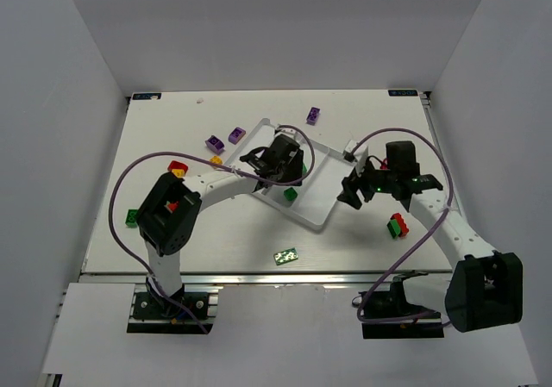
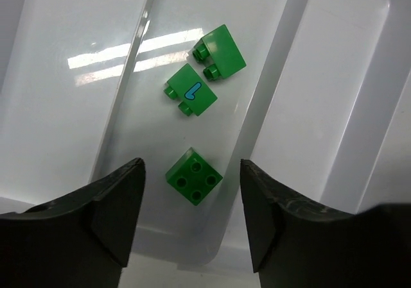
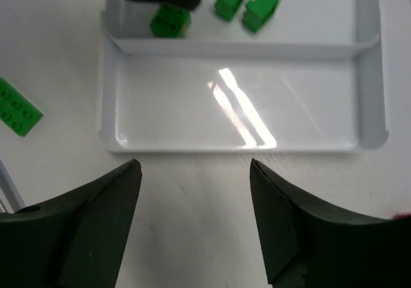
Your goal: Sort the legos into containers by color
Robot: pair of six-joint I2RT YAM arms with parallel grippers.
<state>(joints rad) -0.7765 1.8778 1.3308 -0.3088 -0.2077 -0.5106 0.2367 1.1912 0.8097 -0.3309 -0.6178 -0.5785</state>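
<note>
Green studded legos (image 2: 193, 176) sit in one glossy white compartment (image 2: 173, 18); left fingers (image 2: 109, 211) and right fingers (image 3: 90, 224) released.

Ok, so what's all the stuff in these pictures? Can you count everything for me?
tray: one, white, middle of the table, split into long compartments
tray bricks: three, green, together in one compartment
purple bricks: three, purple, on the table beyond the tray
red and yellow bricks: small cluster, left of the tray; count hard to tell
lone brick: one, green, near the table's left edge
brick pair: one red, one green, touching, right of the tray
flat brick: one, green, near edge of the table
table: one, white
left gripper: one, black, open above the tray bricks
right gripper: one, black, open, empty, beside the tray
</note>
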